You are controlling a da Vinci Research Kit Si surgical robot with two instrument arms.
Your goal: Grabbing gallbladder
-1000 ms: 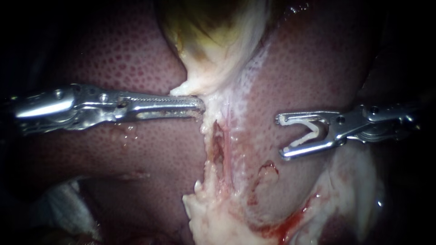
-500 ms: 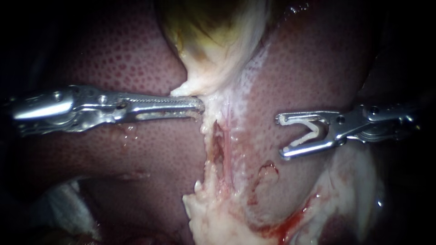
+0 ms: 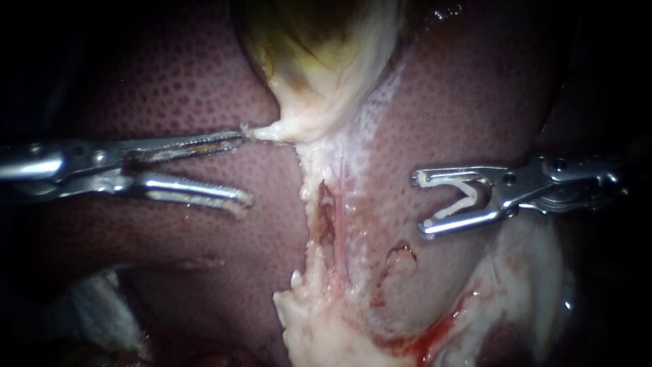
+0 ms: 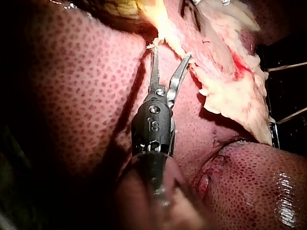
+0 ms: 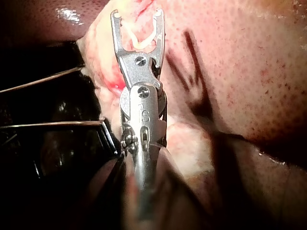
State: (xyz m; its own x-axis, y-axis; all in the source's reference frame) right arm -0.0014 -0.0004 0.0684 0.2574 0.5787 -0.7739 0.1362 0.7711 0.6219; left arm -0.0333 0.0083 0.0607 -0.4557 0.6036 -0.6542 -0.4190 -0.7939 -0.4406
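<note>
The gallbladder, pale and yellow-green, hangs down between the liver lobes and narrows to a whitish tip. My left instrument lies just left of that tip with its jaws open. Its upper jaw tip touches a thin strand at the gallbladder's tip, and its lower jaw lies over the liver. In the left wrist view the left instrument holds nothing, and the gallbladder lies just ahead. My right instrument hovers over the right lobe, its jaws apart around a white clip. The right wrist view shows the right instrument and the clip.
A raw pale strip of tissue runs down from the gallbladder's tip to a ragged white flap. Blood pools at the lower right. White gauze lies at the lower left.
My left instrument's jaws, shut at the gallbladder's lower tip before, have opened and drawn back to the left. The right instrument has not moved.
</note>
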